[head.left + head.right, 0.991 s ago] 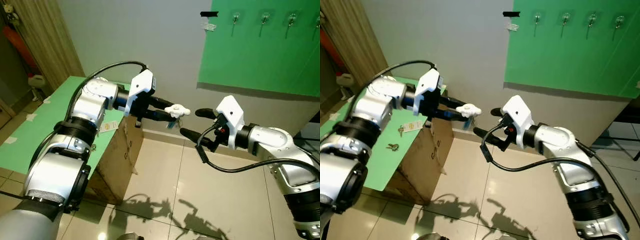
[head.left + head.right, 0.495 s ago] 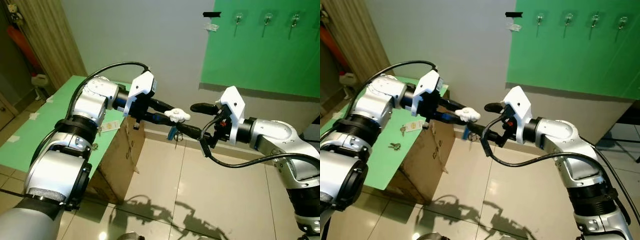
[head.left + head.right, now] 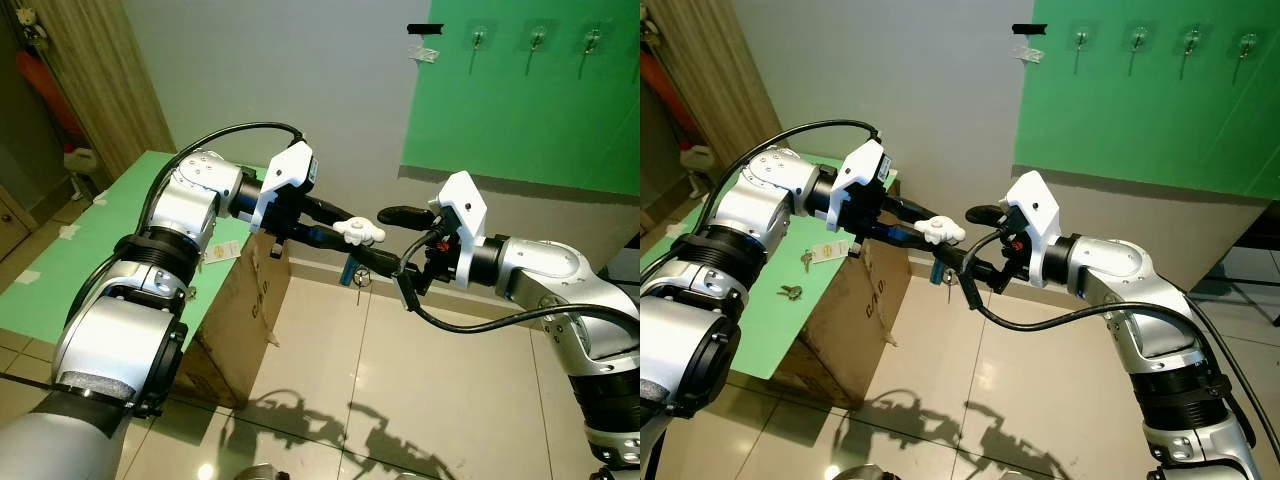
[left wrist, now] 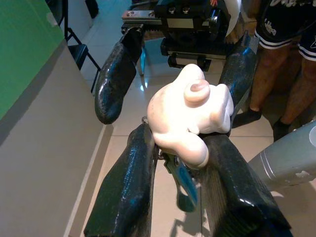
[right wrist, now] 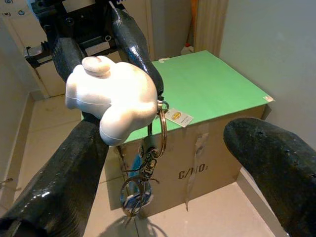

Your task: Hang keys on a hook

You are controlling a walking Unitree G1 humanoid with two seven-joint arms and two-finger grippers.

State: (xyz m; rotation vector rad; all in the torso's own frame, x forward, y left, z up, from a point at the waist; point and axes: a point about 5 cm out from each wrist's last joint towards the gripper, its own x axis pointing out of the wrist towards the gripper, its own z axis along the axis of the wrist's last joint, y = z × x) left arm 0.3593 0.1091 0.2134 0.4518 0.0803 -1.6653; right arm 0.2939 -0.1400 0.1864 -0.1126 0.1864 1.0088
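We're mid-handoff: our left end effector point(image 3: 345, 228) is pinching the keys point(image 3: 940, 232) by their white charm, our right end effector point(image 3: 385, 237) is spread around them. Hooks point(image 3: 480, 40) on the far green wall are still waiting.

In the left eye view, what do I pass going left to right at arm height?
Green table top → cardboard box → left claw gripping the white keychain figure → right claw → green wall panel.

Left hand point(image 3: 340, 228) and right hand point(image 3: 392, 240) meet around the keys point(image 3: 940, 232), hooks point(image 3: 534, 38) on the wall behind.
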